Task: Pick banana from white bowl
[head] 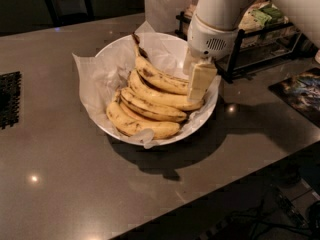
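The white bowl (pixel 116 50), lined with crumpled white paper, sits on the dark counter and holds a bunch of yellow bananas. The banana (pixel 156 77) lies on top of the bunch, brown-speckled, with a dark blotch near its long blackened stem, which points to the bowl's far rim. My gripper (pixel 198 81) hangs from the white arm over the bowl's right side. It is down at the right end of that top banana and hides the banana's tip.
A black wire rack (pixel 260 44) with packaged goods stands right behind the bowl and arm. A dark mat (pixel 300 91) lies at the right. A black grille (pixel 10 99) is set in the counter at the left. The counter's front edge runs diagonally at lower right.
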Robot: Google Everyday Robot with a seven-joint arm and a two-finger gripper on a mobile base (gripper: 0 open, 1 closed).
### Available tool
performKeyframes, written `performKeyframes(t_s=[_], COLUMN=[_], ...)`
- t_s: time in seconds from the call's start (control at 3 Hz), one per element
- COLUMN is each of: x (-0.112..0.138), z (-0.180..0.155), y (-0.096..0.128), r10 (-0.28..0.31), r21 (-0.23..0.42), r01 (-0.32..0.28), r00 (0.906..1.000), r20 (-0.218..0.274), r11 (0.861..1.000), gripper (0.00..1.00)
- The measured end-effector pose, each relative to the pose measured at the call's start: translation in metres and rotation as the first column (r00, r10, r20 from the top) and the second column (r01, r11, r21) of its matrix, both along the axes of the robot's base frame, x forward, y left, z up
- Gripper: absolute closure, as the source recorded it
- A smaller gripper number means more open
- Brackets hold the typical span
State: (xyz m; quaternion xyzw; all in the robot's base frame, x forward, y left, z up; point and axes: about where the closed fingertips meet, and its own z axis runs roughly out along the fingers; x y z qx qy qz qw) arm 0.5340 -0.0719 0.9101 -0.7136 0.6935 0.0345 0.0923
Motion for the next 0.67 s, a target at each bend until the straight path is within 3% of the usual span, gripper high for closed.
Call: performKeyframes(t_s=[0.67], x=[0.003], z=[-0.0008], y=[0.0018], r10=[-0.003], r21=[0.008], r01=[0.002], r00=[1.0], r20=[0.01], r11=[1.0], gripper=[0.44])
